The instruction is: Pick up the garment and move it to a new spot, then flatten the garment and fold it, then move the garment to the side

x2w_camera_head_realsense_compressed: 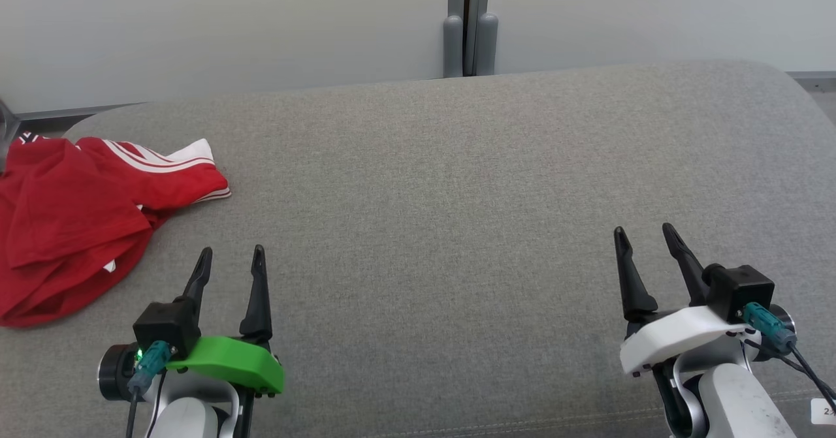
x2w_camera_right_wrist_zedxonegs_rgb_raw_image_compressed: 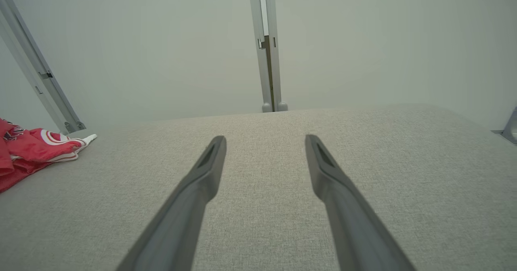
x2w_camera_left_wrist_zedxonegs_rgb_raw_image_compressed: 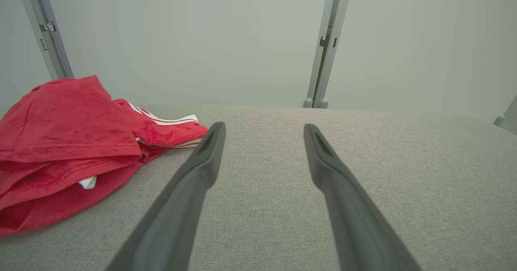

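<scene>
The garment [x2w_camera_head_realsense_compressed: 72, 216] is a red shirt with white stripes, lying crumpled at the far left of the grey cushioned surface [x2w_camera_head_realsense_compressed: 457, 183]. In the left wrist view the garment [x2w_camera_left_wrist_zedxonegs_rgb_raw_image_compressed: 68, 141] sits just left of my fingers, and in the right wrist view the garment [x2w_camera_right_wrist_zedxonegs_rgb_raw_image_compressed: 28, 152] shows at the left edge. My left gripper [x2w_camera_head_realsense_compressed: 232, 252] hovers open at the lower left, a short way right of the shirt, with nothing between its fingers. My right gripper [x2w_camera_head_realsense_compressed: 643, 229] is open and empty at the lower right, far from the shirt.
A pale wall [x2w_camera_head_realsense_compressed: 261, 27] with a grey vertical post [x2w_camera_head_realsense_compressed: 470, 23] runs behind the surface. The cushion's far edge [x2w_camera_head_realsense_compressed: 588, 69] curves down at the back right. Bare grey fabric stretches between and ahead of both grippers.
</scene>
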{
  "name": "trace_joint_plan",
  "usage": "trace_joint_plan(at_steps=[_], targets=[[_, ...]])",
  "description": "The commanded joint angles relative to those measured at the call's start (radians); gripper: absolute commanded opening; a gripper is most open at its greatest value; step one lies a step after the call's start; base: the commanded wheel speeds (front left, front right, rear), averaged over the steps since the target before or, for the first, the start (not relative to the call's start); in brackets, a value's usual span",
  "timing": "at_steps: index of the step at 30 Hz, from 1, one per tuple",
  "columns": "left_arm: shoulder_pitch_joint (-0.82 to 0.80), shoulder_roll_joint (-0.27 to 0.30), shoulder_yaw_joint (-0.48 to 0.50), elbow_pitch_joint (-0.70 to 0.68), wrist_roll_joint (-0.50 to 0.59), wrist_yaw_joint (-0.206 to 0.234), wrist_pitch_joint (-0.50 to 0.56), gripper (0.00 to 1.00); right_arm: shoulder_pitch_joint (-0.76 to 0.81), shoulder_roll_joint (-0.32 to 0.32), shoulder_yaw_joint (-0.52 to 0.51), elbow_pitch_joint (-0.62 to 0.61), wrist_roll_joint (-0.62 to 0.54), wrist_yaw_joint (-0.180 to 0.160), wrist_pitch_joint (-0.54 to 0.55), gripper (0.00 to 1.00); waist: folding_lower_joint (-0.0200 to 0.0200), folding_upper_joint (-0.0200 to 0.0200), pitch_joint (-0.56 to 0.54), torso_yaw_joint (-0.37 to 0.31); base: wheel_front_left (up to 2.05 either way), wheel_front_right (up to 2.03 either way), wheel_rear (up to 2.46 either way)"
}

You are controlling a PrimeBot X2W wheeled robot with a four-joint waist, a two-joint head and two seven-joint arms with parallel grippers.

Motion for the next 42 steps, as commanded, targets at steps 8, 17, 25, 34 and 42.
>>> trace_joint_plan(at_steps=[8,17,25,34,42], targets=[[0.021,-0.006,-0.002,-0.001,0.032,0.006,-0.019,1.0,0.032,0.009,-0.011,-0.029,-0.04,0.0,-0.025,1.0,0.0,-0.0001,-0.002,-0.001,0.0,0.0,0.0],[0.027,-0.006,-0.01,0.018,0.066,0.016,-0.029,1.0,0.054,0.014,-0.006,-0.038,-0.085,0.0,-0.042,1.0,0.0,-0.0001,-0.003,0.001,0.0,0.0,0.0],[0.028,-0.007,-0.021,0.026,0.085,0.024,-0.028,1.0,0.07,0.018,-0.015,-0.038,-0.118,0.0,-0.054,1.0,0.0,-0.0001,-0.01,0.005,0.0,0.0,0.0],[0.015,-0.003,-0.023,0.04,0.067,0.031,-0.024,1.0,0.064,0.022,-0.026,-0.022,-0.101,0.0,-0.054,1.0,0.0,-0.0001,-0.01,0.009,0.0,0.0,0.0],[0.017,0.001,-0.03,0.036,0.062,0.036,-0.026,1.0,0.07,0.024,-0.028,-0.025,-0.11,0.0,-0.054,1.0,0.0,-0.0001,-0.011,0.021,0.0,0.0,0.0]])
